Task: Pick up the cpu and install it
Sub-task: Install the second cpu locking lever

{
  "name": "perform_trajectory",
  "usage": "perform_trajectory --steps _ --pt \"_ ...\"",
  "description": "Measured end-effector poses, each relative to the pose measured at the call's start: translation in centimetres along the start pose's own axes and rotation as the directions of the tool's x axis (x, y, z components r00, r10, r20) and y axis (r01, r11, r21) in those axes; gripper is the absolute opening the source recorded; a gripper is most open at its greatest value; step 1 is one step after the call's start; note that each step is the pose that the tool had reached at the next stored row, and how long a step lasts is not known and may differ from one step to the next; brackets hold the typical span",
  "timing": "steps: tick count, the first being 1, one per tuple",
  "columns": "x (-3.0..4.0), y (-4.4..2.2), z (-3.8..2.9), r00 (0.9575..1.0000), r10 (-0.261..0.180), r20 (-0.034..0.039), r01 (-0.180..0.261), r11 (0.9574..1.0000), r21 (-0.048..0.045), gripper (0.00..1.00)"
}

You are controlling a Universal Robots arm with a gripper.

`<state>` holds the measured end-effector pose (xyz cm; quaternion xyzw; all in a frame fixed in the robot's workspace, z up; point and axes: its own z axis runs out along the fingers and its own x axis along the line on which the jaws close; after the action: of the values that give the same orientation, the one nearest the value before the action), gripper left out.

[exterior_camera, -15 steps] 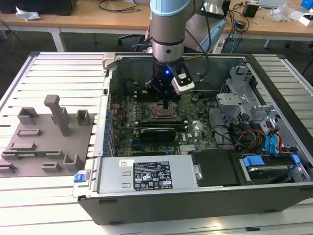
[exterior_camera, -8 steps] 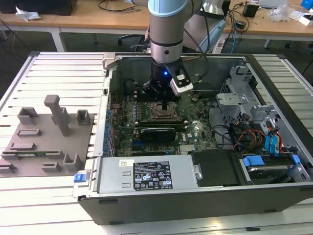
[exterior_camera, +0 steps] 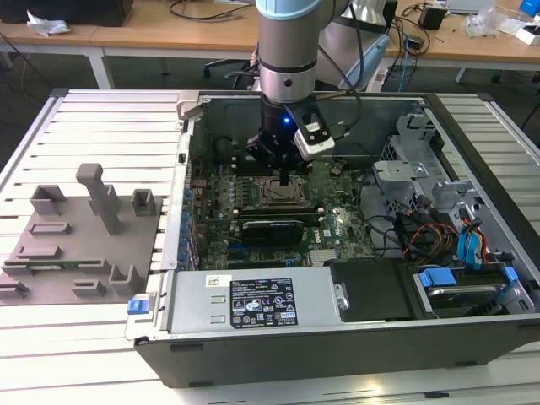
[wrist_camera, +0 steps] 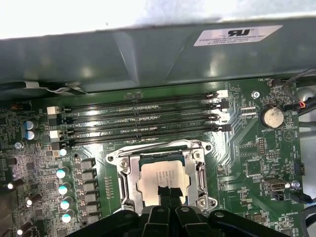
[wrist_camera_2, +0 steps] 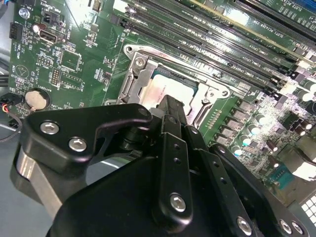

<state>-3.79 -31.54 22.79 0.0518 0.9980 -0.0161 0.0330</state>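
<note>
The cpu [wrist_camera: 162, 174], a pale silver-white square chip, lies flat inside the open metal socket frame [wrist_camera: 126, 174] on the green motherboard [wrist_camera: 256, 163]. It also shows in the second wrist view, cpu [wrist_camera_2: 157, 91], and in the exterior view, cpu [exterior_camera: 283, 193], near the middle of the open computer case. My gripper [wrist_camera: 166, 191] hangs straight over the chip. Its black fingers [wrist_camera_2: 171, 104] are pressed together, with their tips at the chip's near edge, and nothing sits between them. From outside, my gripper [exterior_camera: 285, 179] stands just above the socket.
Black memory slots [wrist_camera: 143, 121] run beside the socket, under the case wall [wrist_camera: 148, 54]. A long black card [exterior_camera: 272, 228] lies on the socket's other side. A power supply [exterior_camera: 253, 304], drive cage [exterior_camera: 422, 169] and cables fill the case. A grey fixture tray [exterior_camera: 84, 245] sits at the exterior view's left.
</note>
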Motion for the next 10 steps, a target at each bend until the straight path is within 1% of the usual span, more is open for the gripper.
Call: perform_trajectory --steps 10 --pt "0.00 0.00 -0.06 1.0000 0.000 0.0000 0.000 1.0000 0.0000 0.11"
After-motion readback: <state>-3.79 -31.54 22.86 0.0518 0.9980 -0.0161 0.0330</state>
